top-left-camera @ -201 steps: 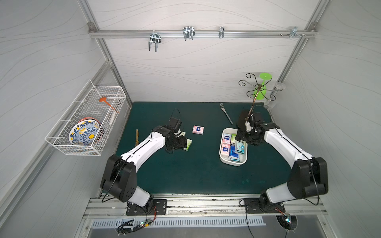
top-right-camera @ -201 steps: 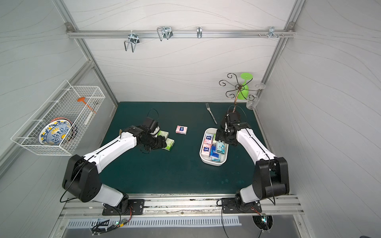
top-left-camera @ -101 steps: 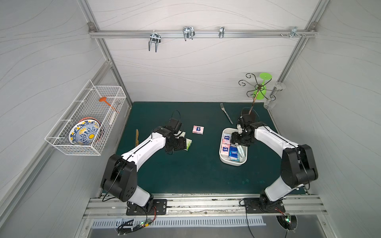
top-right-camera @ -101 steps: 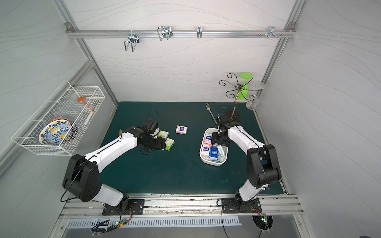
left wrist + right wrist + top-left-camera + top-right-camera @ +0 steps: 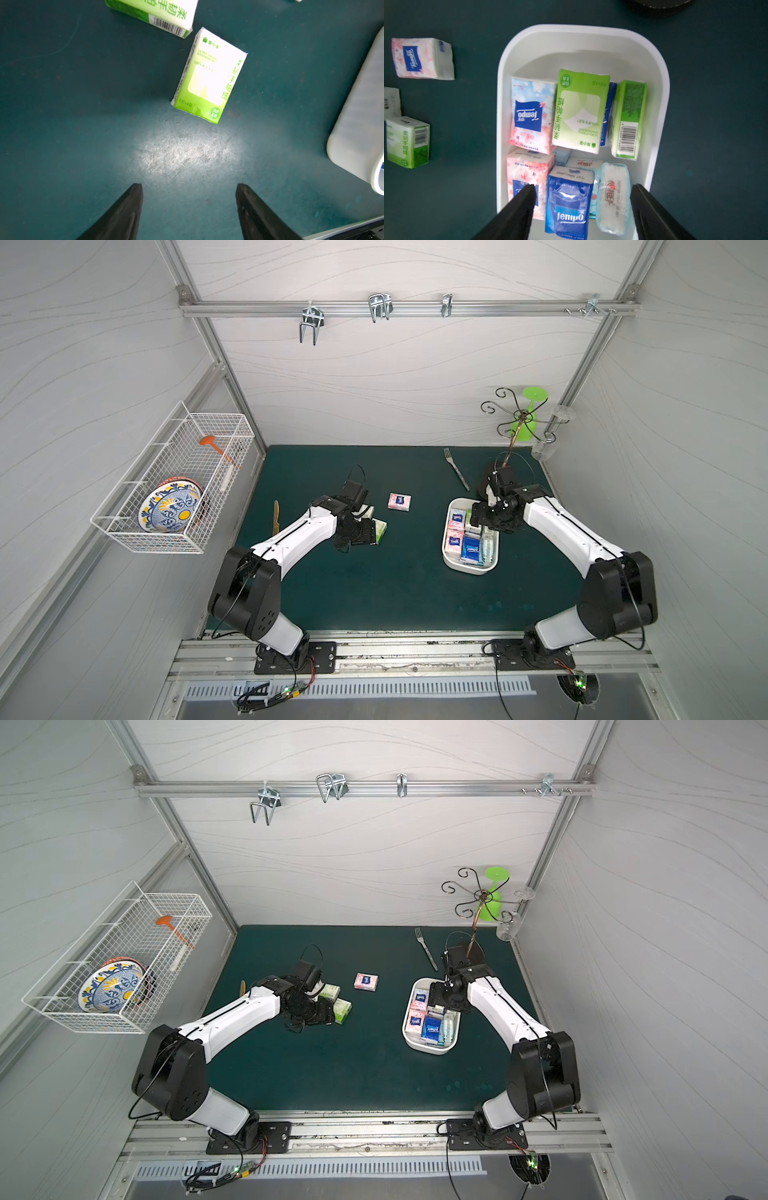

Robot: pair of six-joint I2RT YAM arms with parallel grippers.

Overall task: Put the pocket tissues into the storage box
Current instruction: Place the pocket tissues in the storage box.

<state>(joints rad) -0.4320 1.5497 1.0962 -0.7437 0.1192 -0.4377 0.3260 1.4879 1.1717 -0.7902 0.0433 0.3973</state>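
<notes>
Your right tool (image 5: 581, 186) hangs over the storage box (image 5: 583, 31) with its jaws spread wide and nothing gripped. One fingertip is above a pink floral packet (image 5: 525, 180), the other is by the box's rim, and a dark blue packet (image 5: 569, 199) lies below the gap.

Most of the pocket tissues (image 5: 580, 110) sit inside the box in two rough rows. They are pink, green, dark blue and pale blue, and one green packet stands on its edge against the wall.

Three packets lie outside on the bench (image 5: 415, 593), all on the box's side toward your left arm. A loose pink packet (image 5: 399, 502) is nearest the box but well apart from it. Farther out are a green packet (image 5: 209, 76) and a second green packet (image 5: 158, 14), close together.

Your left tool (image 5: 188, 185) is low over bare bench, with wide jaws and nothing between them. It points down at the bench, and the green packet lies just ahead of its fingertips without touching them.

A fork (image 5: 456, 468) lies just beyond the box's far end.
</notes>
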